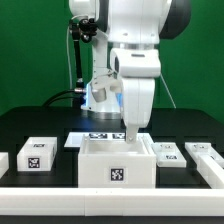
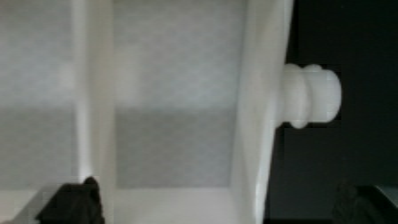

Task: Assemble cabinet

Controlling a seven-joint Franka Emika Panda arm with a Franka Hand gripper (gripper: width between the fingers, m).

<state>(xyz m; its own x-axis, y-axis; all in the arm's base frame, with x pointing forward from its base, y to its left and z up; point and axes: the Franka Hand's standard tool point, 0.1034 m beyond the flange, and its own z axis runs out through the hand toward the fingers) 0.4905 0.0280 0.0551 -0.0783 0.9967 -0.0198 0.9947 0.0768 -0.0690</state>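
The end effector (image 2: 222, 205) stands wide open with nothing in its grasp. In the wrist view its two dark fingertips (image 2: 73, 201) sit well apart, one over the inside of the large white plastic cabinet (image 2: 178, 110), the other outside its side wall over the black table (image 2: 365, 60). Between them that view shows the cabinet's interior, white surfaces split by a thin partition (image 2: 98, 90) into compartments (what lies deeper in them cannot be made out). A small round ribbed white knob (image 2: 313, 95) sticks out of the outer wall. The exterior view does not show this knob. There the end effector (image 1: 131, 133), under the white robot arm (image 1: 138, 50), is at the open top of the cabinet (image 1: 116, 165), which stands at the front middle of the table (image 1: 30, 125) with a square black-and-white tag (image 1: 117, 173) on its front face. Small white tagged blocks lie apart from it, one (image 1: 38, 153) toward the exterior view's left, others (image 1: 168, 152) toward its right. The marker board (image 1: 98, 135) lies just behind the cabinet.
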